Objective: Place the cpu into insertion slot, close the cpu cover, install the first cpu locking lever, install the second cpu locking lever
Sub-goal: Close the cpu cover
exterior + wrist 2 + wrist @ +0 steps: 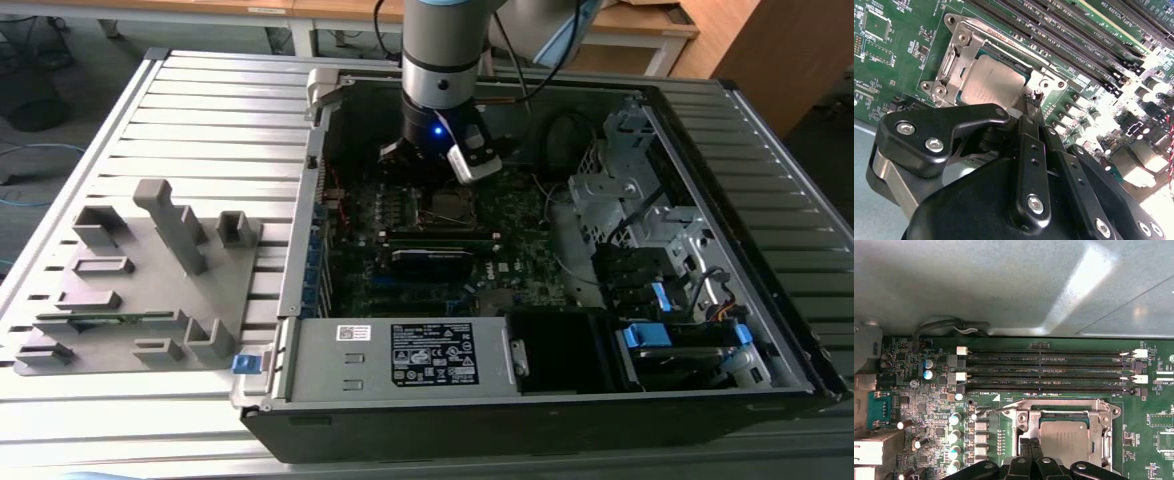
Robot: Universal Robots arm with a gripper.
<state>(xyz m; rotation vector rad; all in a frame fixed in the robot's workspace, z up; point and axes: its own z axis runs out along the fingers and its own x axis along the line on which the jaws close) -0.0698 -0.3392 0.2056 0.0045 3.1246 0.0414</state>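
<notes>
Down inside the computer case (304, 230), the cpu (991, 82) is seen lying flat under the folded-down cpu cover (966, 41). The gripper (1032, 100) is pinched shut, with its tips held at the cover's edge, just beside the cpu.

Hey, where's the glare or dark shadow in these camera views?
In the first wrist view, glare washes over the grey case wall. In the second wrist view, the motherboard near the red wire is blown out white and the black gripper reads dark. In the exterior view, the case interior lies in shadow.
</notes>
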